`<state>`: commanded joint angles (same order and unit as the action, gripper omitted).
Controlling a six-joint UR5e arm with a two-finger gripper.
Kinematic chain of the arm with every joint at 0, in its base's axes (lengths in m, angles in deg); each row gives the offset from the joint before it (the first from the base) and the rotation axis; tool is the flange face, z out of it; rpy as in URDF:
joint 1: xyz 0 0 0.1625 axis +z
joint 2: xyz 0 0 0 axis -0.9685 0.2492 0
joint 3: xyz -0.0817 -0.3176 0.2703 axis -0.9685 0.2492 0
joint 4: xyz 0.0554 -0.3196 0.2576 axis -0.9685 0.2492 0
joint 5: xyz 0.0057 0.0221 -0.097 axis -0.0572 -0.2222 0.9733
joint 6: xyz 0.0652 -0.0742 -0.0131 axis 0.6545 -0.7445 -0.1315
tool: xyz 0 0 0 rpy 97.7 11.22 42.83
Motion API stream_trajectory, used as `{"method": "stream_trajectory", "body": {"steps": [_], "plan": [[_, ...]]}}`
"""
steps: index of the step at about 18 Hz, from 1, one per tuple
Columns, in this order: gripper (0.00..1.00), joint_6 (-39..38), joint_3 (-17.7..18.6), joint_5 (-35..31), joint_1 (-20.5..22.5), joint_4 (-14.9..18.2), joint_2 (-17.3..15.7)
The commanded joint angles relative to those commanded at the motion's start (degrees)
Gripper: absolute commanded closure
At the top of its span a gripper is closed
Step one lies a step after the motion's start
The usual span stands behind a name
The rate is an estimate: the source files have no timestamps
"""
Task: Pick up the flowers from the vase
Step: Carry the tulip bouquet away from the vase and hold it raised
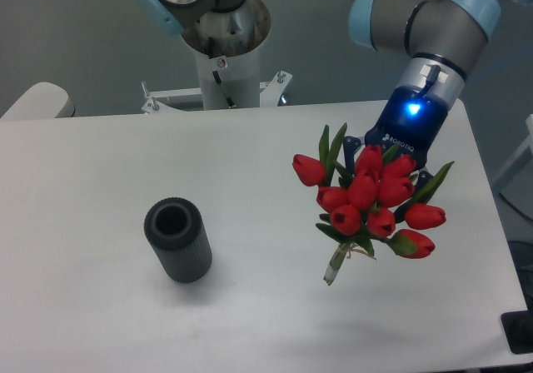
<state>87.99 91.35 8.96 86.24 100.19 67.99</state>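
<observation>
Gripping the flowers (366, 198) clear of the tabletop (100, 181), the hand (385, 166) hangs well right of the vase (177, 241).

Probably a robotics lab: arm pedestal (225, 52) behind bare white table (100, 181)

Open tabletop (100, 181) all round the vase (177, 241), upright at left, mouth unblocked. Flowers (366, 198) hanging in the air at right, well apart from it. Arm base (225, 52) behind the far edge.
</observation>
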Motion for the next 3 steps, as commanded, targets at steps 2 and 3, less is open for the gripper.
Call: {"method": "stream_trajectory", "body": {"steps": [2, 3], "plan": [[0.93, 0.0, -0.52, -0.09, 0.0, 0.0, 0.0], [0.93, 0.0, -0.44, -0.17, 0.0, 0.0, 0.0]]}}
